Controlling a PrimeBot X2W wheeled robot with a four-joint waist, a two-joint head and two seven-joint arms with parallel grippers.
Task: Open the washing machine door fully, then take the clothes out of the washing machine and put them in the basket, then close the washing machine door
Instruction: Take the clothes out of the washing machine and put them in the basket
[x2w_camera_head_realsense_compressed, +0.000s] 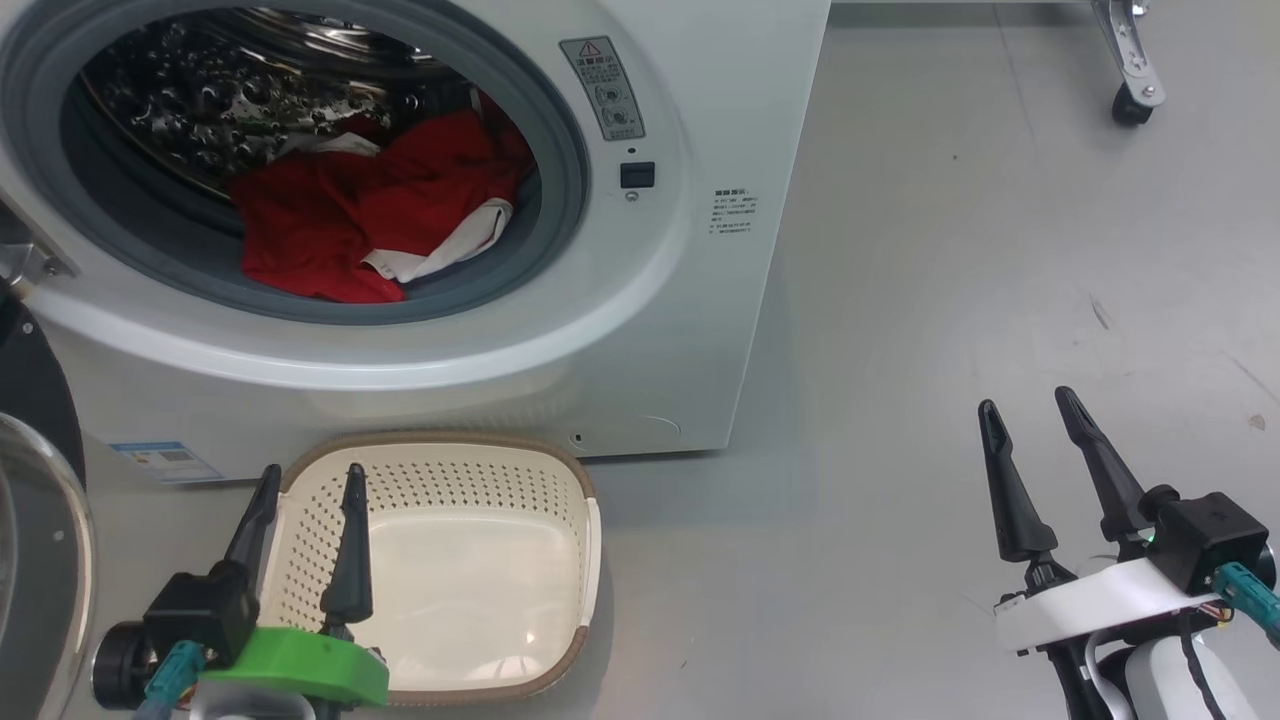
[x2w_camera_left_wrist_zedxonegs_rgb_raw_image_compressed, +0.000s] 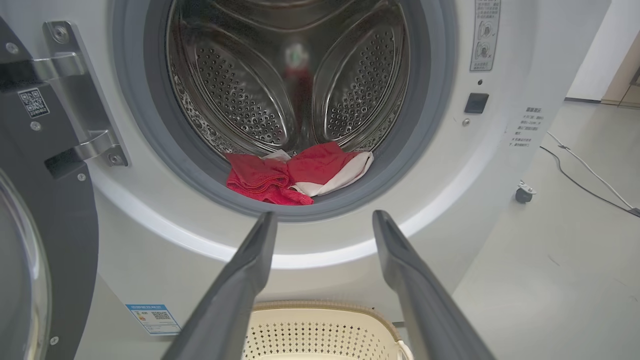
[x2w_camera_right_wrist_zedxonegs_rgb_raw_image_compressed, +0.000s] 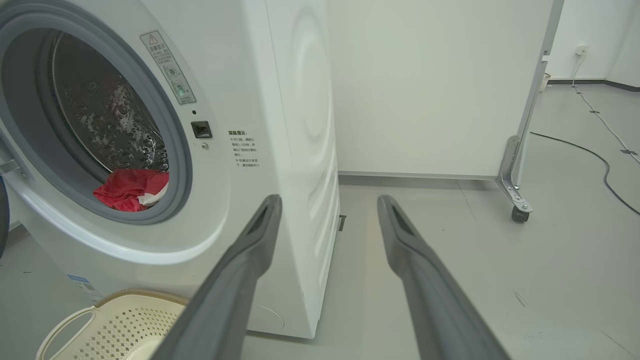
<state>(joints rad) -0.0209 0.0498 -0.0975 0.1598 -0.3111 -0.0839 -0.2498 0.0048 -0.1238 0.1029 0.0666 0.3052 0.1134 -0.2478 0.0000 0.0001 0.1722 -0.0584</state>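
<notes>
Both pincers wide & empty; red clothes in the drum, door stood open.

L gripper (x2w_camera_head_realsense_compressed: 313, 470) had its 2 fingers spread wide, gripping nothing; the clothes (x2w_camera_head_realsense_compressed: 340, 215) lay ahead of & above its tips, apart from them, bunched at the bottom front of the drum (x2w_camera_head_realsense_compressed: 200, 90) inside the washing machine (x2w_camera_head_realsense_compressed: 640, 330), up against the grey seal (x2w_camera_head_realsense_compressed: 560, 130). The basket (x2w_camera_head_realsense_compressed: 590, 540) sat below & just ahead of those tips, on the floor (x2w_camera_head_realsense_compressed: 950, 250) in front of the machine. The washing machine door (x2w_camera_head_realsense_compressed: 35, 400) hung to that gripper's outer left. R gripper (x2w_camera_head_realsense_compressed: 1026, 400), also wide & empty, stood well apart to the right over bare floor, w/ the machine ahead-left of it. Count: 1 red garment heap, 1 basket, 1 machine, 1 door, 2 grippers.
</notes>
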